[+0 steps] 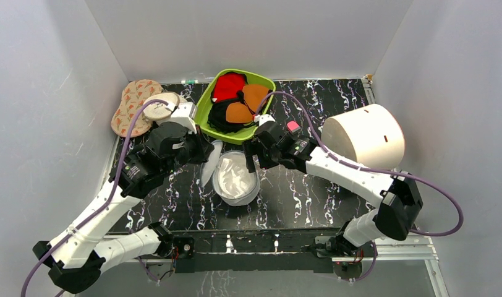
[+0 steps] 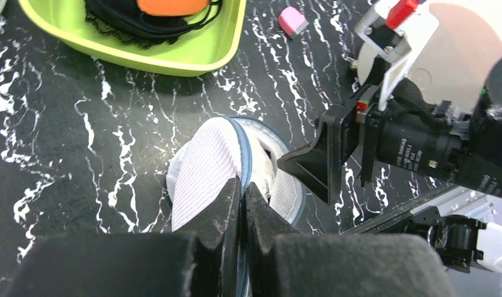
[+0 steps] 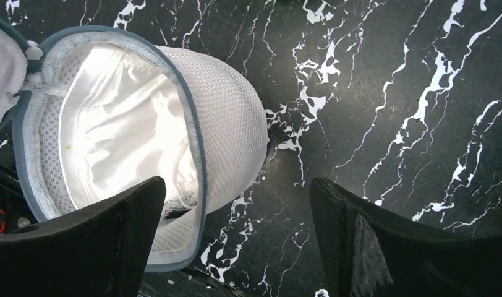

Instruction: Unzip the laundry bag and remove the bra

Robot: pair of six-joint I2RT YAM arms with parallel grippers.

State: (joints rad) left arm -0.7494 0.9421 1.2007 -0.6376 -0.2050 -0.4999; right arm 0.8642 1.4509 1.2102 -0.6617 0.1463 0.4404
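Note:
The white mesh laundry bag (image 1: 236,179) lies open on the black marbled table, its lid flap (image 1: 209,162) lifted to the left. The glossy white bra (image 3: 122,133) lies inside the lower half, also seen in the top view (image 1: 235,176). My left gripper (image 2: 242,204) is shut on the grey zipper rim (image 2: 245,154) of the lid flap and holds it up. My right gripper (image 3: 236,213) is open and empty, hovering just above the far right side of the bag (image 3: 230,124), one finger (image 3: 106,229) over the bag's rim, the other over bare table.
A green tray (image 1: 205,102) with red, orange and black garments stands just behind the bag. A large white cylinder (image 1: 363,136) stands at the right. A small pink block (image 1: 292,127) lies behind the right gripper. A patterned cloth and cream cap (image 1: 159,106) sit at back left.

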